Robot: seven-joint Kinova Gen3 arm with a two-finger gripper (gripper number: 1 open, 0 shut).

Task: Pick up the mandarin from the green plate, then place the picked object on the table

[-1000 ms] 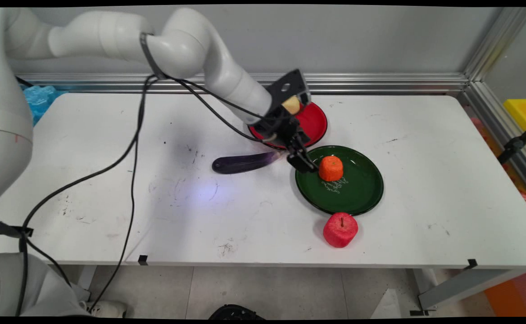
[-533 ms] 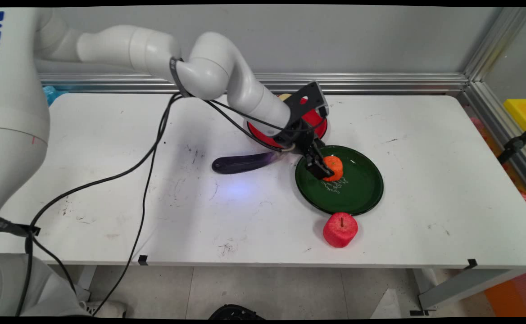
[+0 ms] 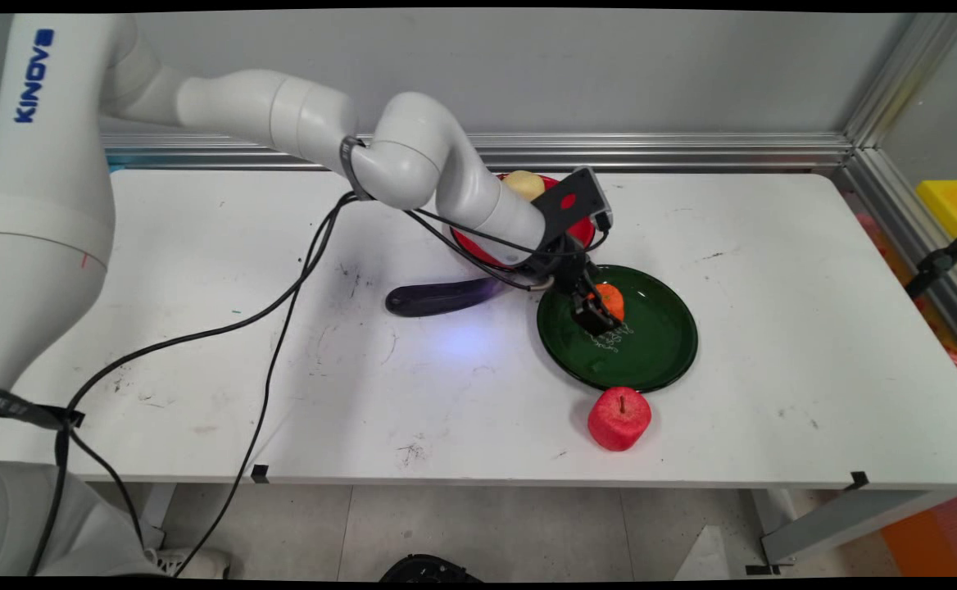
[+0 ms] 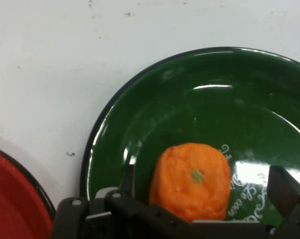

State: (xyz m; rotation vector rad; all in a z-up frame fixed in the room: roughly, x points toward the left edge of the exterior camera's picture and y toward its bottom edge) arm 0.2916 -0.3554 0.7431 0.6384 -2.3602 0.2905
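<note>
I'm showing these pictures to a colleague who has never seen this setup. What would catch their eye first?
Likely the gripper down over the green plate, its open fingers on either side of the orange fruit that sits on it. Next, the red apple on the table just in front of that plate, and the red plate behind it with a yellowish fruit at its far edge. A dark purple eggplant lies left of the plates.

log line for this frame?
gripper: open, astride orange | orange on green plate | nearby: red plate, apple, eggplant
</note>
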